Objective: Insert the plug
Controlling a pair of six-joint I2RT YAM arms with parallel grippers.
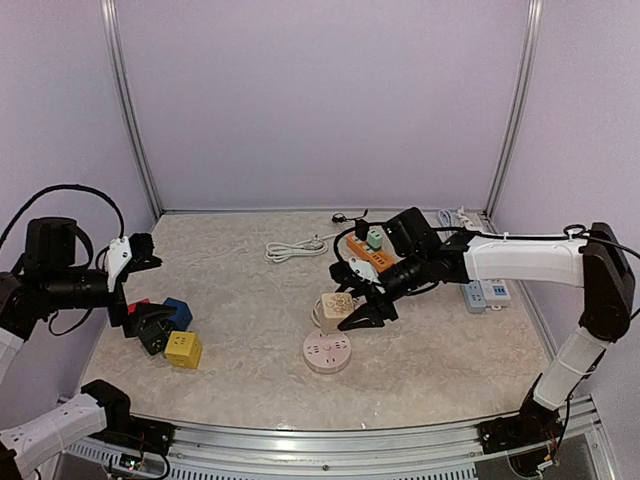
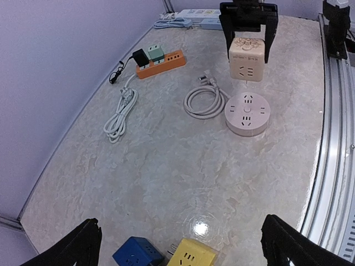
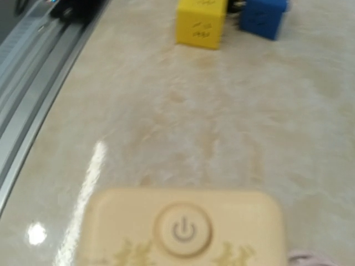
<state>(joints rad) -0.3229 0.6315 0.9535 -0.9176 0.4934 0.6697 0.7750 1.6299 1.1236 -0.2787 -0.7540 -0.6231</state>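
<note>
The right claw (image 2: 248, 51) is holding the beige cube (image 2: 247, 61) clamped at the pink socket's (image 2: 247, 113) 12 o'clock, not yet inserted.

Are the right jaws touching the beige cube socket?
Touching: left wrist view shows right gripper jaws flush against both sides of the beige cube socket.

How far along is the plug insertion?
Done: right gripper grips the beige cube next to the round pink strip. In hand: that cube, nothing else. To do: the white cord's plug lies loose on the table, the pink strip's sockets are empty; left gripper open, moving.
</note>
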